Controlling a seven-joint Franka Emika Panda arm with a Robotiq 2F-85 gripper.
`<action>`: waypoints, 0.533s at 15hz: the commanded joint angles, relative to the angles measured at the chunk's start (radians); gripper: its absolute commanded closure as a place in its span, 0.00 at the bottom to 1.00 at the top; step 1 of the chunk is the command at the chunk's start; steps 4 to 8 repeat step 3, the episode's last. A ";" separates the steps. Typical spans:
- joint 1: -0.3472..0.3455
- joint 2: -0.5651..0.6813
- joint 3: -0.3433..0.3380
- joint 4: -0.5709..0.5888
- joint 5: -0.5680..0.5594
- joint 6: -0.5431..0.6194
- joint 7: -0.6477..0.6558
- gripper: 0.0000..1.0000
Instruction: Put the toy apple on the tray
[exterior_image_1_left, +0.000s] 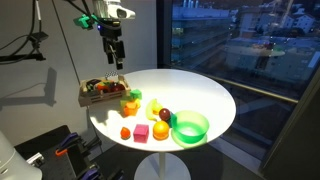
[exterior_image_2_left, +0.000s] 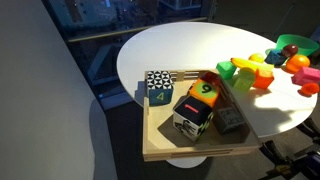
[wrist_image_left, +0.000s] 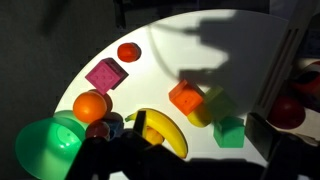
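The toy apple (wrist_image_left: 288, 110) is round and bright red and lies inside the light-wood tray (wrist_image_left: 272, 85) at the right edge of the wrist view. In an exterior view it shows as a red spot (exterior_image_1_left: 104, 86) among the toys on the tray (exterior_image_1_left: 88, 98). My gripper (exterior_image_1_left: 117, 57) hangs well above the tray, looks open and holds nothing. In the wrist view it is only a dark shape along the bottom (wrist_image_left: 160, 165). The tray (exterior_image_2_left: 190, 152) also holds a numbered cube (exterior_image_2_left: 158, 87) and a colourful cube (exterior_image_2_left: 200, 102).
On the round white table (exterior_image_1_left: 200, 95) lie a pink cube (wrist_image_left: 105, 75), a small orange-red ball (wrist_image_left: 128, 52), an orange (wrist_image_left: 90, 105), a dark purple fruit (wrist_image_left: 100, 128), a banana (wrist_image_left: 165, 130), an orange block (wrist_image_left: 185, 97), a green block (wrist_image_left: 228, 130) and a green bowl (wrist_image_left: 48, 148).
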 joint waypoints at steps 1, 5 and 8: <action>-0.010 0.001 0.009 0.002 0.004 -0.002 -0.004 0.00; -0.010 0.001 0.009 0.002 0.004 -0.002 -0.004 0.00; -0.010 0.001 0.009 0.002 0.004 -0.002 -0.004 0.00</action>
